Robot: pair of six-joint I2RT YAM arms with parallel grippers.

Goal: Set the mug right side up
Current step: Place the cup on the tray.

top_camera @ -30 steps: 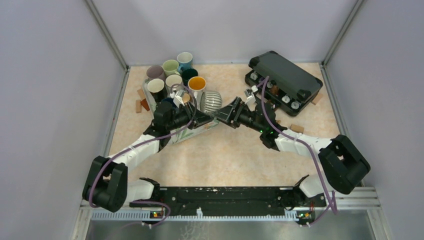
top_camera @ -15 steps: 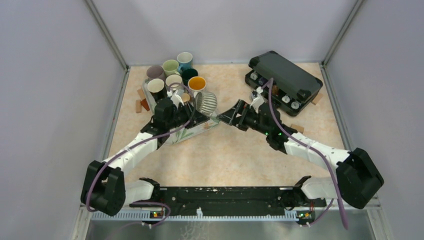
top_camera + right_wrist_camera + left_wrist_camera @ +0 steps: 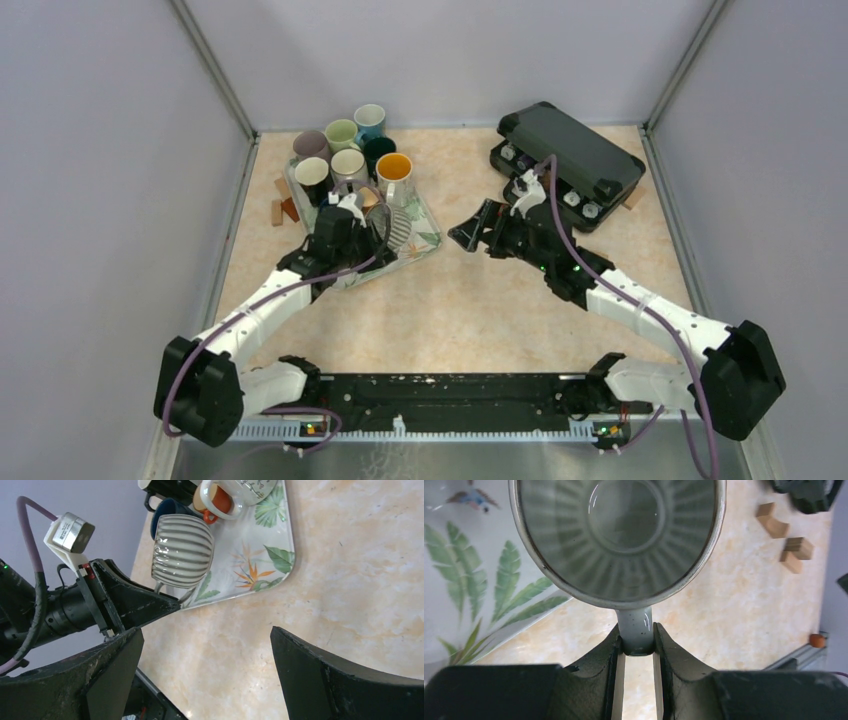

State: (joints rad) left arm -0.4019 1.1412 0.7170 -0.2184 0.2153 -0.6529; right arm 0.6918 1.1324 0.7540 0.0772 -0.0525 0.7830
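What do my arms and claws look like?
The left arm and right arm match: white links, bulky black joints, a purple cable looped alongside each. The left claw and right claw are black with two wedge-shaped fingers, with a silver camera on a white bracket behind.
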